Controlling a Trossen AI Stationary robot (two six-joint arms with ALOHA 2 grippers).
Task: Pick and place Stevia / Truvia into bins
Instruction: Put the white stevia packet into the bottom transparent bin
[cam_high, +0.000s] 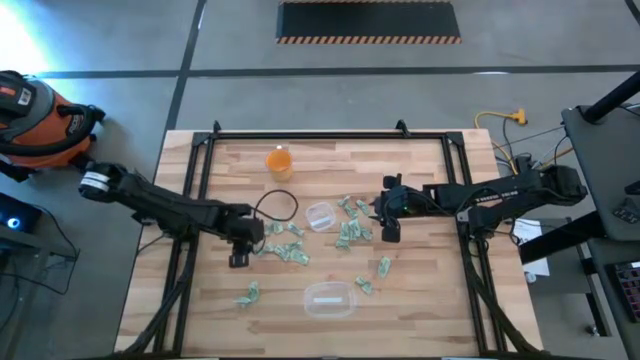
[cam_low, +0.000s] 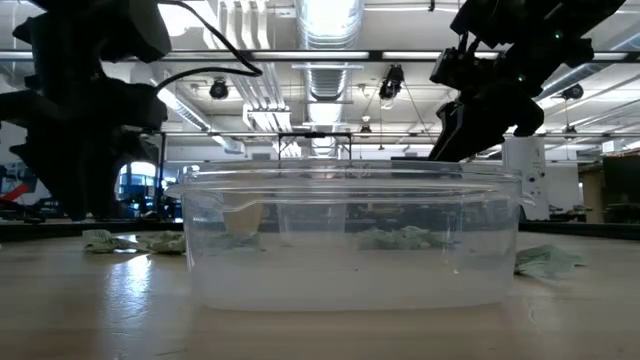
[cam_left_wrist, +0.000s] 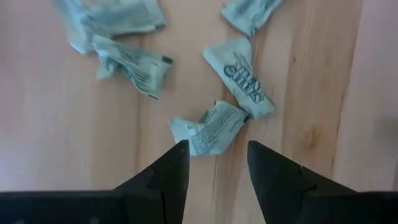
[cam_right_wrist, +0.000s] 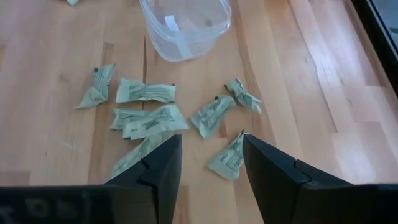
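Many pale green-and-white sachets lie flat and scattered on the wooden table (cam_high: 330, 290), most between the arms (cam_high: 350, 232), some at the left (cam_high: 285, 245). A small square clear tub (cam_high: 320, 216) stands mid-table. A larger clear tub (cam_high: 330, 298) stands near the front edge. My left gripper (cam_left_wrist: 214, 158) is open above a crumpled sachet (cam_left_wrist: 208, 129), touching nothing. My right gripper (cam_right_wrist: 208, 155) is open above a cluster of sachets (cam_right_wrist: 149, 121), with one sachet (cam_right_wrist: 227, 158) just ahead of its fingers.
An orange cup (cam_high: 279, 161) stands near the far edge. A black cable loop (cam_high: 277, 205) lies beside the left arm. Black frame rails run along the table's left and right sides. The tub (cam_low: 350, 235) fills the low view.
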